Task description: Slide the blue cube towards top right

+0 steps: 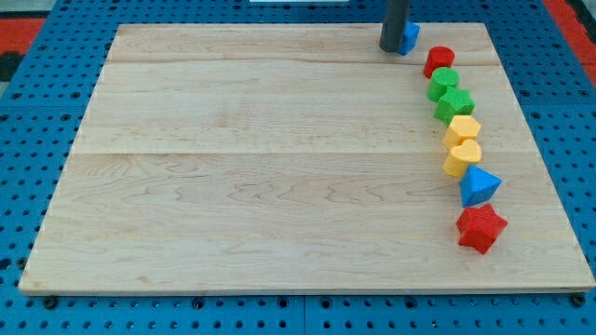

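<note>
The blue cube (pixel 410 37) sits near the top edge of the wooden board (pixel 233 158), right of centre, mostly hidden behind my rod. My tip (pixel 390 49) is moving close to the board right against the cube's left side. Only the cube's right part shows.
A curved line of blocks runs down the view's right: a red cylinder (pixel 440 60), two green blocks (pixel 443 83) (pixel 455 103), a yellow hexagon (pixel 462 128), a yellow heart (pixel 463 156), a blue triangle (pixel 479 185) and a red star (pixel 480 228). Blue pegboard surrounds the board.
</note>
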You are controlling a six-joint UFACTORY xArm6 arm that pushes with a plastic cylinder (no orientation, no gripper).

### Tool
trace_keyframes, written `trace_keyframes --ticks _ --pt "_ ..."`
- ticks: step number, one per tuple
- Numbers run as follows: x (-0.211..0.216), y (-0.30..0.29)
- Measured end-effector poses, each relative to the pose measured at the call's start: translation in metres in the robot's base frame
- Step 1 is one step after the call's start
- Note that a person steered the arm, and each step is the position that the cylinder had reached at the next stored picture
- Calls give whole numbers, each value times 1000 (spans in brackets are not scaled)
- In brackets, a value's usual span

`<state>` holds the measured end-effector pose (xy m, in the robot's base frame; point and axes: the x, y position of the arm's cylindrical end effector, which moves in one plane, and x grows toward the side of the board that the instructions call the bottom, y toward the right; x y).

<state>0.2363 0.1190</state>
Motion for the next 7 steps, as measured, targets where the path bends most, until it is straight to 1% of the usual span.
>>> trace_keyframes --ticks 1,2,3,4,7 --pt "-17 -33" --pt "-26 -41" --pt "-27 15" --pt "-27 47" --pt "-39 112"
